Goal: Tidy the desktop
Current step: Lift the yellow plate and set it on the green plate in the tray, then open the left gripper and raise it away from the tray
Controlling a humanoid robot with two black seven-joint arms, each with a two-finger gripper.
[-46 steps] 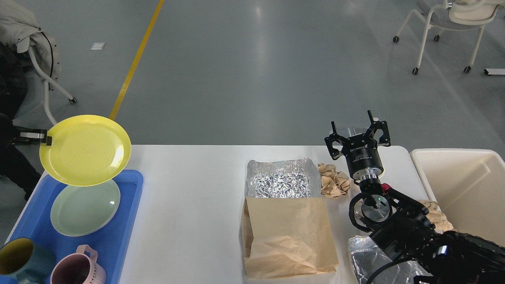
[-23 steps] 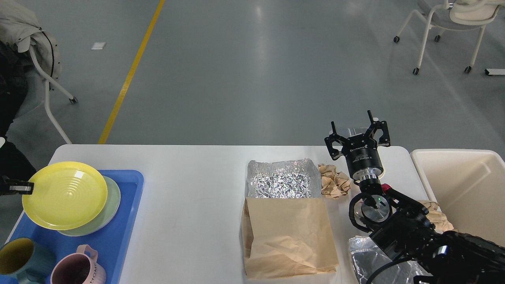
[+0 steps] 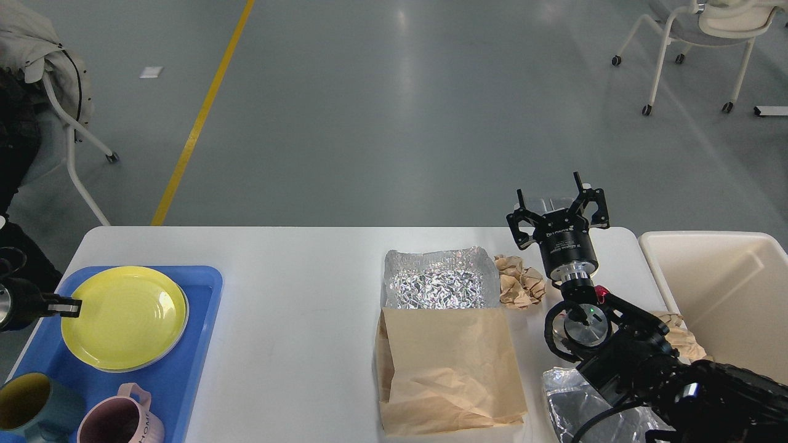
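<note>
Smooth white desktop (image 3: 295, 344), crinkled shiny foil (image 3: 440, 286)

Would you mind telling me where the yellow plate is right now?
In the head view the yellow plate lies at the left, on the blue tray, stacked on another plate, with two mugs just in front and the left gripper at its rim.

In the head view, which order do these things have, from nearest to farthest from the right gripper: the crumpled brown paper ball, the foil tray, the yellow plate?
From the right gripper:
1. Crumpled brown paper ball, just below it to the left.
2. Foil tray, further left, mid-table.
3. Yellow plate, far left, on the blue tray.
</note>
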